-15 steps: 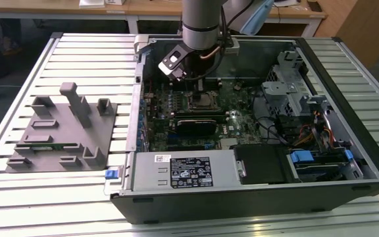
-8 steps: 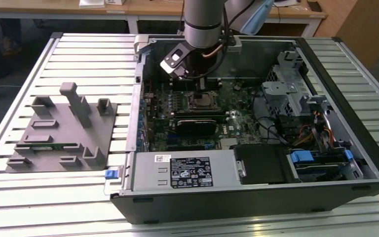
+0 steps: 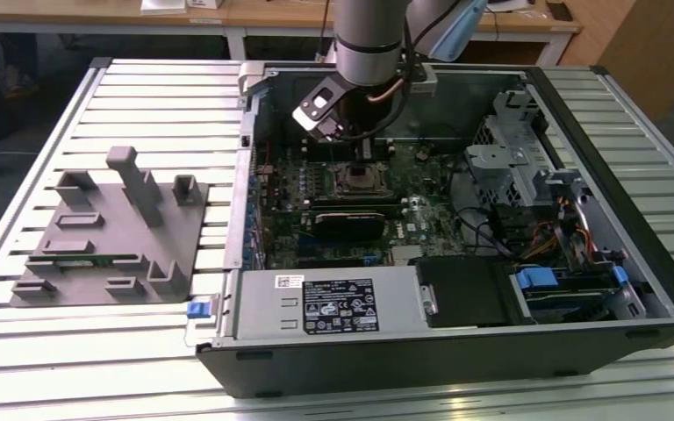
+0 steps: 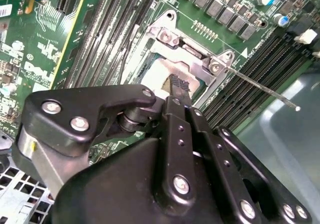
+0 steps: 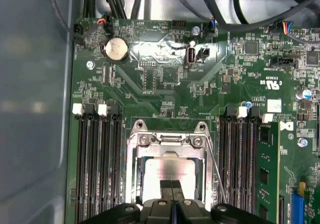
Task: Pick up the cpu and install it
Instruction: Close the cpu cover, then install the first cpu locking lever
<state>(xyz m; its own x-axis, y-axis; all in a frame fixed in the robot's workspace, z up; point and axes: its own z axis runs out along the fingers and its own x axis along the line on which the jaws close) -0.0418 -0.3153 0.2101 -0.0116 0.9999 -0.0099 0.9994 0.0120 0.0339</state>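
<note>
The cpu (image 5: 167,170), a flat square chip with a pale silver top, lies flat inside the metal socket frame (image 5: 171,140) on the green motherboard. My gripper (image 5: 172,186) hangs straight over it, its two black fingertips pressed together with no gap, at or just above the chip's top. In the second wrist view the gripper (image 4: 179,84) covers part of the cpu (image 4: 152,76). In the exterior view the gripper (image 3: 367,162) reaches down into the open computer case (image 3: 618,219) over the socket (image 3: 361,181).
A thin socket lever (image 4: 265,86) sticks out beside the frame. Black memory slots (image 5: 97,164) flank the socket on both sides. A grey plastic tray (image 3: 115,237) lies on the slatted table at the exterior view's left. Drive bays and cables (image 3: 525,184) fill the case's other side.
</note>
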